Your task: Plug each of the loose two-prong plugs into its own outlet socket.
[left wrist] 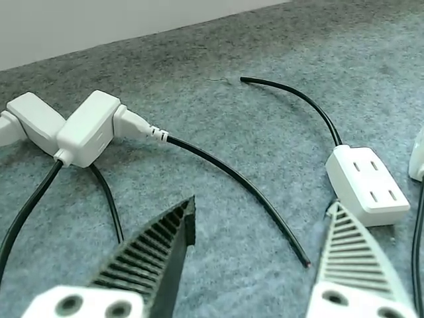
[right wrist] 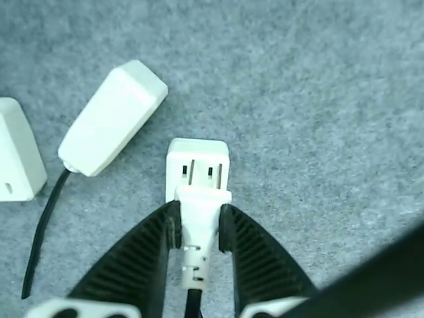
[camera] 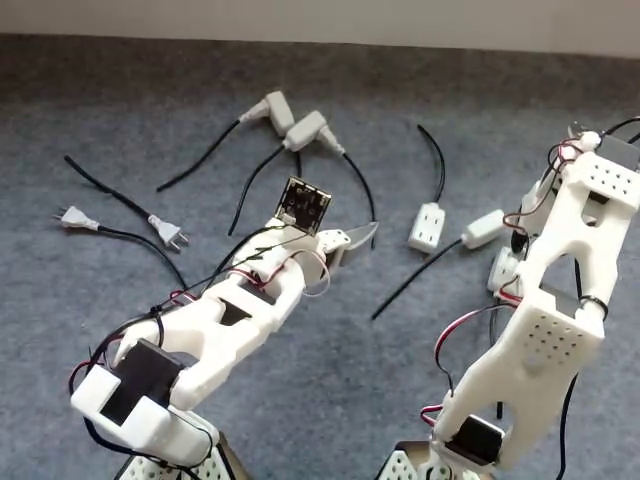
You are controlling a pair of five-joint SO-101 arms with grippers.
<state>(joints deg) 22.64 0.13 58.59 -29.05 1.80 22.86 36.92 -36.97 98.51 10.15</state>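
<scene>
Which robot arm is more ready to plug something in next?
Right. The right gripper is shut on a plug whose prongs sit right at a socket. The left gripper is open and holds nothing, so it would need to grab a plug first.

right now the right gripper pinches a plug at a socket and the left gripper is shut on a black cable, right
Not quite: the left wrist view shows the left gripper open and holding nothing, the black cable lying loose. The right gripper does pinch a plug at a socket.
</scene>
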